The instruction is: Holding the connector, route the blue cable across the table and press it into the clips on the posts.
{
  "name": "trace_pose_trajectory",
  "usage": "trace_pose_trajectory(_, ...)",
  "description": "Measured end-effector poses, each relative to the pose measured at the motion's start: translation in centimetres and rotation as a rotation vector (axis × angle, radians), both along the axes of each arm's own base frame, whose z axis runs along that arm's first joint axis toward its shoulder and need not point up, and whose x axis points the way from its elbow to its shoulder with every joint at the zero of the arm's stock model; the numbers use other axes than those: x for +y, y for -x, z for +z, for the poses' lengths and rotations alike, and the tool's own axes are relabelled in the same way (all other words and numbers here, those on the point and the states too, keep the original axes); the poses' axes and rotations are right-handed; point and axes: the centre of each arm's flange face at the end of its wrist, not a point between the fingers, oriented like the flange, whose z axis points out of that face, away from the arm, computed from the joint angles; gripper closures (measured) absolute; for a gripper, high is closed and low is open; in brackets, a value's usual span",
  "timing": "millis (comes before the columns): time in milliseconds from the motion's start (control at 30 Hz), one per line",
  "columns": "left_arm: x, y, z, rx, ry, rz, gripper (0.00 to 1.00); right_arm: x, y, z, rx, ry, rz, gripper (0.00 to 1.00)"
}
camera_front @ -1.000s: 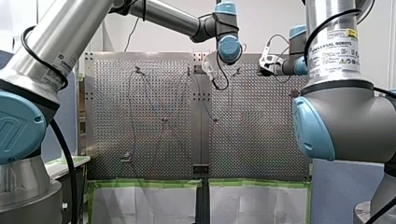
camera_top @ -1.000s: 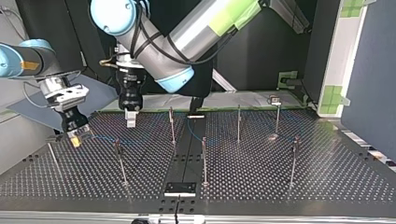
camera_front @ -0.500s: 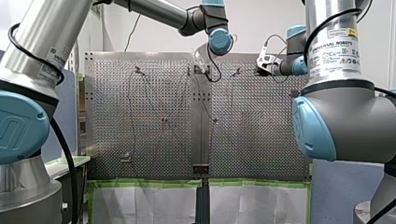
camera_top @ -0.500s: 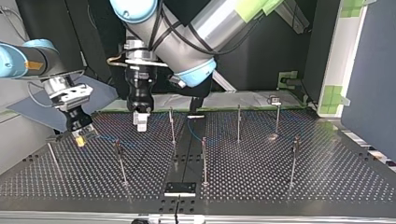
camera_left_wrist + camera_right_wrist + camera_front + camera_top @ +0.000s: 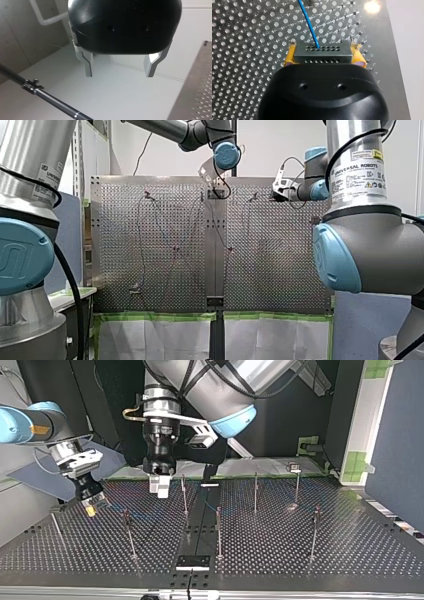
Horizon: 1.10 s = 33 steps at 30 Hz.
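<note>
In the right wrist view my right gripper (image 5: pixel 323 59) is shut, its yellow pads (image 5: pixel 290 56) clamping a grey connector (image 5: pixel 322 48) low over the perforated table (image 5: pixel 249 50). The blue cable (image 5: pixel 310 22) runs out of the connector, ahead of the fingers. The top view shows this gripper (image 5: pixel 90 508) at its left, near a thin post (image 5: pixel 56 527). My left gripper (image 5: pixel 119 74) is open with nothing between its metal fingers (image 5: pixel 88 65); it hangs (image 5: pixel 161 486) above the table's far edge. A clipped post (image 5: pixel 32 86) lies beside it.
Several thin posts with clips stand on the table, among them ones at the middle (image 5: pixel 218 530), behind it (image 5: pixel 184 494) and at the top view's right (image 5: pixel 315 532). A small black bracket (image 5: pixel 192 561) sits at the near edge. A dark panel (image 5: pixel 395 450) borders the right side.
My left arm has lifted and swung toward the top view's right, its gripper still open. My right gripper has shifted slightly the same way with the connector.
</note>
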Motion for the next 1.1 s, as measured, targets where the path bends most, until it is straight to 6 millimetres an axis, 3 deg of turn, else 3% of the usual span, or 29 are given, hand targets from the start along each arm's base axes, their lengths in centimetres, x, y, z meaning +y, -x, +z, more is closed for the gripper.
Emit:
trace_pose_trajectory(767, 5.6, 5.3, 3.5, -0.152, 0.152, -0.026, 0.0, 0.3, -0.7, -0.1, 0.0, 0.001, 0.012, 1.0)
trace_pose_trajectory(1100, 6.2, 6.3, 0.7, -0.149, 0.109, -0.064, 0.0, 0.3, -0.8, -0.1, 0.002, 0.001, 0.013, 1.0)
